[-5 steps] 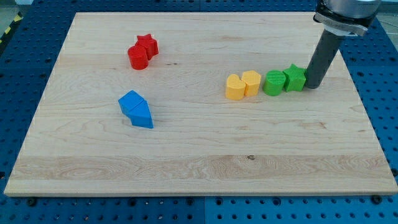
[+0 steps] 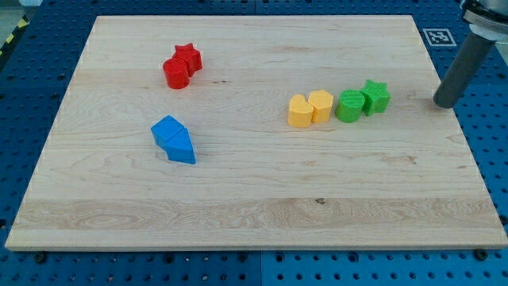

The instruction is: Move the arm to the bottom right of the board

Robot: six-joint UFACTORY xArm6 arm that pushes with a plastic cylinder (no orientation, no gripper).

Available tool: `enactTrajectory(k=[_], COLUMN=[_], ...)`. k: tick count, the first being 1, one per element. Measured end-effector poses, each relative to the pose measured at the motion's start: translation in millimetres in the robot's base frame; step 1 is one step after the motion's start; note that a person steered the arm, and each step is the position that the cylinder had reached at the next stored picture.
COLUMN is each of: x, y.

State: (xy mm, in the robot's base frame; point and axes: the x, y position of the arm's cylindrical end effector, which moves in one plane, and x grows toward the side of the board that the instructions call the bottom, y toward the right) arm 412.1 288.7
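A pale wooden board lay on blue pegboard. We had no claw, only a stiff rod; my tip sat at the board's right edge, well apart from the green star. We judged the bottom right corner clear, needing 0 grasps.

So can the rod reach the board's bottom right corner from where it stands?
Probably yes: my tip sits at the board's right edge, right of the green star block, with no blocks toward that corner.

I count eight blocks on my board: two red, two blue, two yellow, two green.
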Motion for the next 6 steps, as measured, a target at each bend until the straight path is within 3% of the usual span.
enactTrajectory(k=[1,3,6], x=[0,50,159], y=[0,4,7])
